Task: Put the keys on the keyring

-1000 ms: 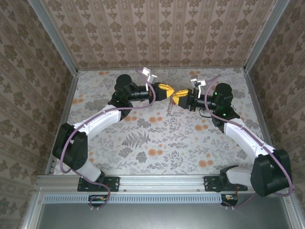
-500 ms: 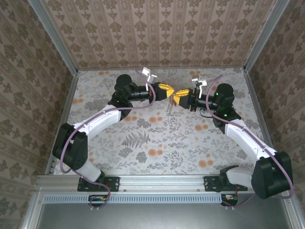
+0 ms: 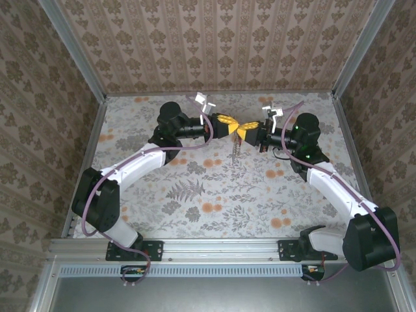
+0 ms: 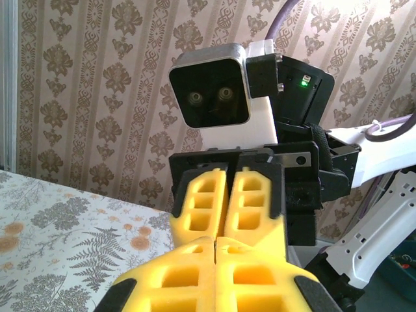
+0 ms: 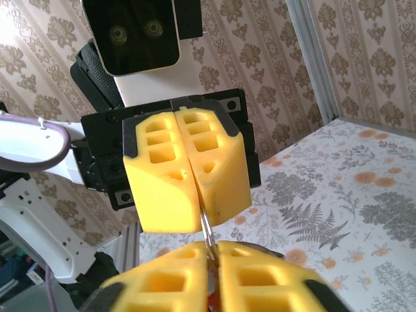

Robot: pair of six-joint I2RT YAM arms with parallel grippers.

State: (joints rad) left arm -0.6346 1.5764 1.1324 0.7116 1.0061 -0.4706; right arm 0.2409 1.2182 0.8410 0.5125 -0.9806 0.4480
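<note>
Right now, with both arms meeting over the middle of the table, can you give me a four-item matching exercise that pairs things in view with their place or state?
Things:
1. right pincer
2. dangling metal piece
3. green light
4. table

Place or state:
A. lit, on the right arm's wrist housing
B. floral print, beneath both arms
C. shut, tip to tip with the left pincer
D. hangs below where the pincers meet

Pairs: 1-C, 2-D, 3-A, 4-B
</note>
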